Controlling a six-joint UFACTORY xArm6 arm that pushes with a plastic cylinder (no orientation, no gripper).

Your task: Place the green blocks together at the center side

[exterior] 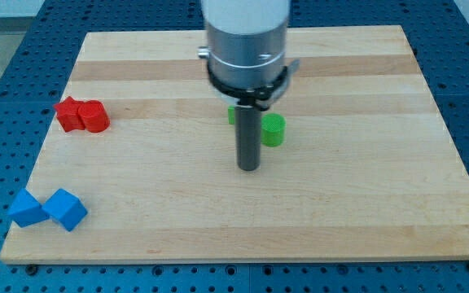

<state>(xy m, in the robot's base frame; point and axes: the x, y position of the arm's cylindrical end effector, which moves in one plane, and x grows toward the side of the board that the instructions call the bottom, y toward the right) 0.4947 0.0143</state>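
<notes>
A green cylinder block (274, 129) stands near the middle of the wooden board (348, 195). A second green block (230, 115) shows only as a sliver to the left of the rod, mostly hidden behind it; its shape cannot be made out. My tip (249, 168) rests on the board just below and between the two green blocks, a little left of the cylinder. The two green blocks lie close together, with the rod between them in this view.
Two red blocks (82, 115) sit touching at the view's left edge of the board. Two blue blocks (47, 209) sit touching near the bottom left corner. The arm's grey body (247, 41) hangs over the top centre. Blue perforated table surrounds the board.
</notes>
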